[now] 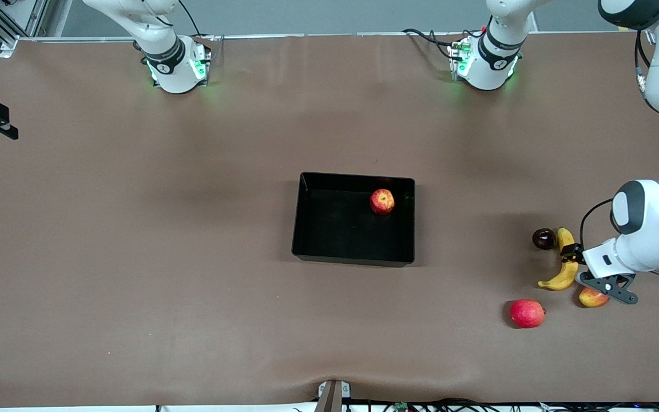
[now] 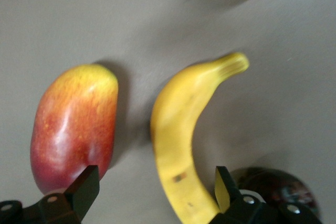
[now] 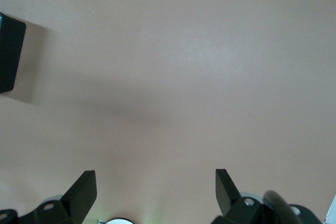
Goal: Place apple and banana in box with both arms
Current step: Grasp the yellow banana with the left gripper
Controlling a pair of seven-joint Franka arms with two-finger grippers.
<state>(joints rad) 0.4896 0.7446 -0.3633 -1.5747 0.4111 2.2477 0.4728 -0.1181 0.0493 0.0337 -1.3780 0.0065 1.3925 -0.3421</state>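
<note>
The black box (image 1: 335, 229) stands mid-table with the apple (image 1: 382, 201) inside it, near the wall toward the left arm's end. The banana (image 1: 562, 269) lies on the table at the left arm's end. My left gripper (image 1: 572, 253) is low over it, open. In the left wrist view the banana (image 2: 184, 140) lies between the fingers of the left gripper (image 2: 156, 190), close to one of them, not clamped. My right gripper (image 3: 156, 192) is open and empty over bare table, at the left edge of the front view. A corner of the box (image 3: 10, 53) shows in its wrist view.
A dark round fruit (image 1: 544, 238) sits right beside the banana. A red-and-yellow mango (image 1: 592, 297) lies beside the banana, partly under the left hand, and also shows in the left wrist view (image 2: 73, 129). A pinkish-red round fruit (image 1: 527, 313) lies nearer the front camera.
</note>
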